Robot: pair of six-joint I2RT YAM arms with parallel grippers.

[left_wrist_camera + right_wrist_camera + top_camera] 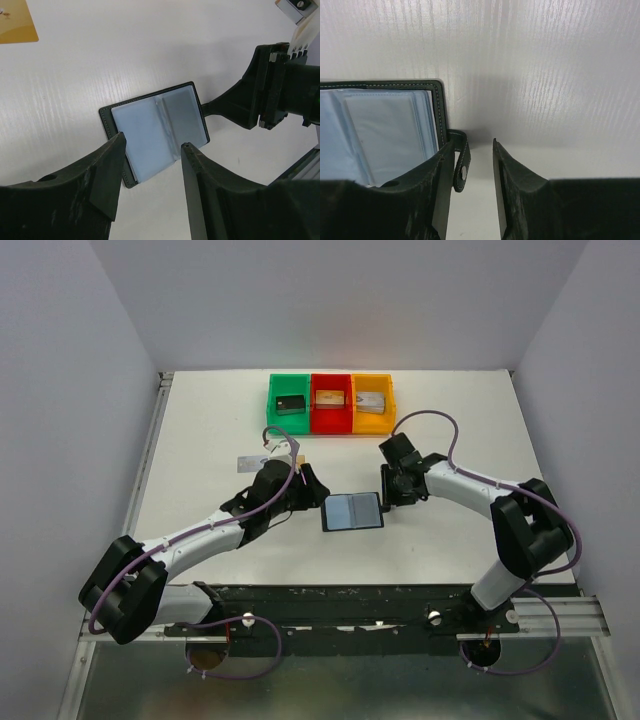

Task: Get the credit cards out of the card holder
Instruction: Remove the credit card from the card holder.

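The card holder (352, 511) lies open on the table, its blue-grey slots facing up, and no card shows in them. It also shows in the left wrist view (155, 130) and the right wrist view (385, 130). My left gripper (318, 492) is open, and its fingertips hang above the holder's left side (152, 142). My right gripper (388, 495) is open at the holder's right edge, with the snap strap (461, 162) between its jaws against the left finger (437, 180). A pale silver-grey card (248, 462) and a tan-gold card (15, 22) lie on the table behind my left arm. The black card is out of view.
Green (289, 398), red (331, 400) and yellow (372, 400) bins stand in a row at the back, each holding a chunky block. The table's metal rail (400, 615) runs along the near edge.
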